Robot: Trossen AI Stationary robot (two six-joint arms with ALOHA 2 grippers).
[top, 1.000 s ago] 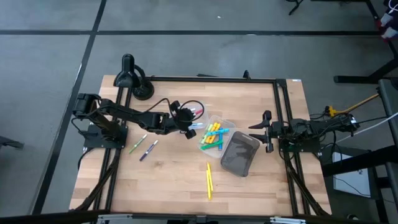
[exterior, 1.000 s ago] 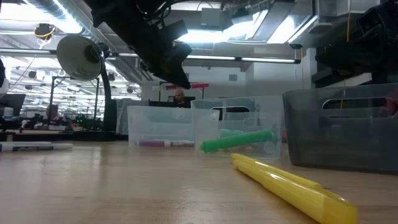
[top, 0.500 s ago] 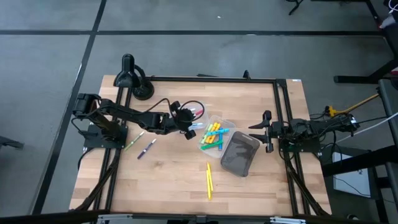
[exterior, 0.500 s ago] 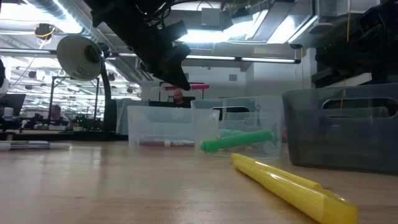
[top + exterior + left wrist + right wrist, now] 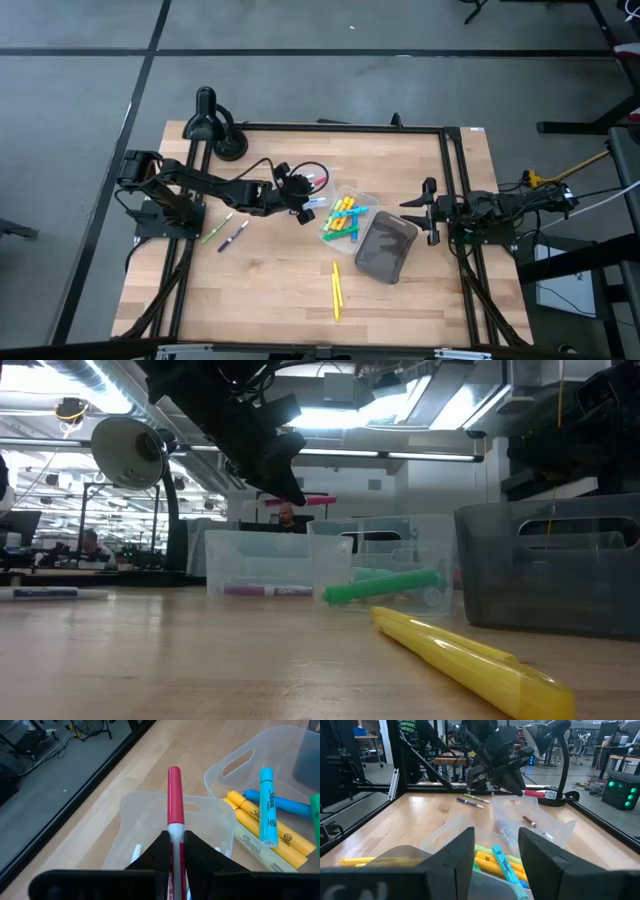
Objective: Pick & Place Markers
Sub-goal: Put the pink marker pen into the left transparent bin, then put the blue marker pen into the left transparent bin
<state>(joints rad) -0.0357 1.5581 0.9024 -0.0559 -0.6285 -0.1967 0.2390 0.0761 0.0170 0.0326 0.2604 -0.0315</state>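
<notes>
Placement is in hand: left gripper [image 5: 175, 845], clamped on a slim pink-capped marker [image 5: 174, 800], hovers over the clear plastic tray [image 5: 220, 820]; next it should lower and release. Right gripper [image 5: 428, 212] waits open beside the dark grey bin [image 5: 386, 246].

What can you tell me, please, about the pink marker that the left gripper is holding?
The pink marker is a slim pen with a pink cap or end over a white barrel, plastic by its look. The left gripper is shut on the barrel, so the pink end juts forward past the fingertips. It hangs in the air above a clear plastic tray, touching only the fingers.
</notes>
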